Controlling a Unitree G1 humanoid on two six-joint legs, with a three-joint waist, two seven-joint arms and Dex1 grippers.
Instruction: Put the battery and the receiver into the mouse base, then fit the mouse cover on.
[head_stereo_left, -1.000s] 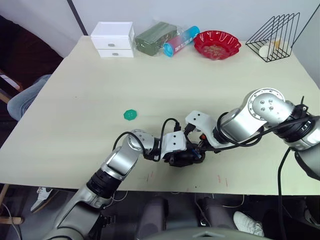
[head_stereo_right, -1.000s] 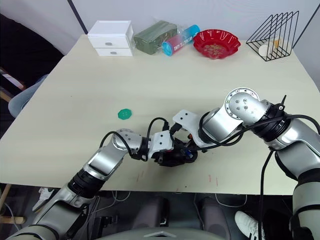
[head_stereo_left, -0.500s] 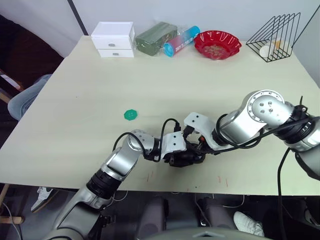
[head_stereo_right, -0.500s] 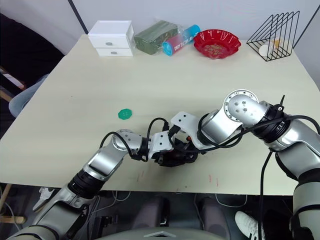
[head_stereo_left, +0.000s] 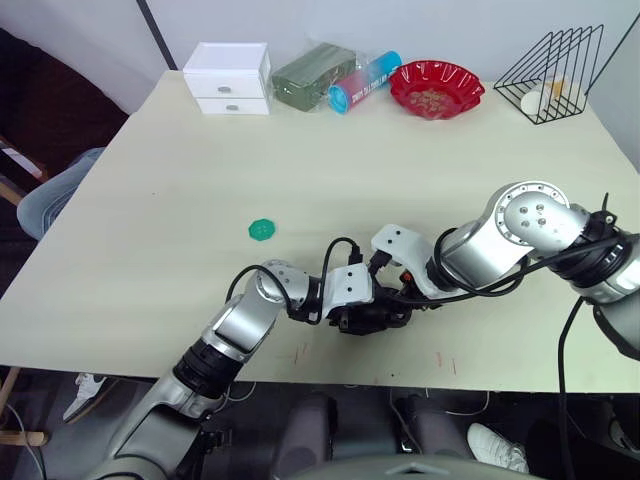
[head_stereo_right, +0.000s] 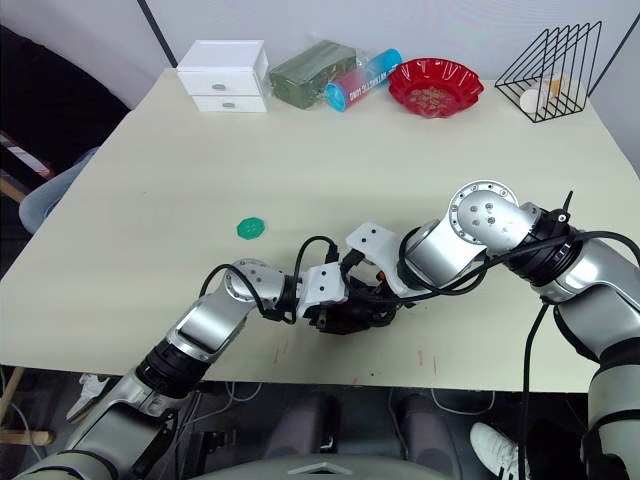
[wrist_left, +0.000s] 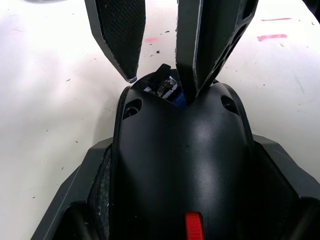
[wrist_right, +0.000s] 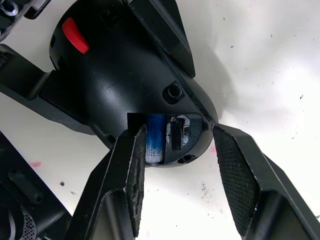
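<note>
The mouse base (wrist_right: 125, 75) is a black shell with a red tab (wrist_right: 75, 42), and my left gripper (head_stereo_left: 362, 318) is shut on its sides near the table's front edge. At its open end lies the battery (wrist_right: 155, 140), blue and seated in a slot. Beside the battery sits a small black and silver piece (wrist_right: 176, 134), probably the receiver. My right gripper (wrist_right: 177, 132) is open, its two fingers (wrist_left: 122, 40) standing either side of that end without touching it. The mouse cover is out of view.
A green disc (head_stereo_left: 261, 229) lies left of the arms. Along the far edge stand a white drawer box (head_stereo_left: 228, 78), a green packet (head_stereo_left: 310, 75), a blue and pink tube (head_stereo_left: 362, 82), a red bowl (head_stereo_left: 435, 88) and a wire rack (head_stereo_left: 553, 72). A person's knee (head_stereo_left: 50, 200) is at the table's left.
The right gripper opened beside the mouse base. The left gripper kept its hold in the same place.
</note>
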